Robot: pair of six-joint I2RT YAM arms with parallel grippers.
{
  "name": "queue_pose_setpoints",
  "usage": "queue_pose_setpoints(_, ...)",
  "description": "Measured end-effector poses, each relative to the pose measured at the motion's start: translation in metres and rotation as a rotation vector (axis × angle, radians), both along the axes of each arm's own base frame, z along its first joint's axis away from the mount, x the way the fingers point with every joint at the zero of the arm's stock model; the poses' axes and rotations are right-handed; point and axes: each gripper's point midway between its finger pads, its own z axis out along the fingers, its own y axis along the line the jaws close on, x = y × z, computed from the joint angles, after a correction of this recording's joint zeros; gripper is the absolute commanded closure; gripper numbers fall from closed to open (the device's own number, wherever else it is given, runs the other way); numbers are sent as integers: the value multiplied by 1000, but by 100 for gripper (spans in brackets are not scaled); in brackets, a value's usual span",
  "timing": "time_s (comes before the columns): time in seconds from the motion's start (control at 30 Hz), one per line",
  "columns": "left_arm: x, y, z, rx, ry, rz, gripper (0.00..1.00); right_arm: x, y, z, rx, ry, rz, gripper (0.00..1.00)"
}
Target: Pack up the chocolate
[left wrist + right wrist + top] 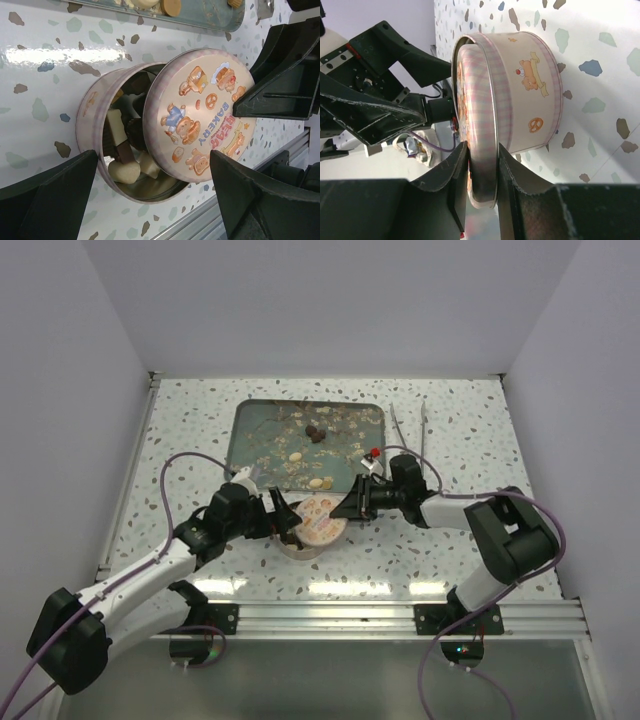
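Cream, brown chocolate (124,170) (blocky) in tin (92,111), lid (200,115) ajar.

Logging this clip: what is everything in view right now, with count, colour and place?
tin: one, pink, mid-table, in front of the tray
lid: one, pink bear print, tilted over the tin's mouth
chocolates: several in the tin, cream and brown; more on the tray
tray: one, dark teal, far centre
metal sticks: two, silver, right of the tray
table: white, speckled
left gripper: black, flanks the tin, contact unclear
right gripper: black, pinching the lid's rim
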Motion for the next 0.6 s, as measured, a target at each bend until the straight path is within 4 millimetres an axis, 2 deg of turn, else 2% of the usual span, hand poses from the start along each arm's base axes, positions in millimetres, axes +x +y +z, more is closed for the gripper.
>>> queue_pose_setpoints(0.6,3,3,-5,23,0,1,0,-3,20,-7,-37,11,66,67)
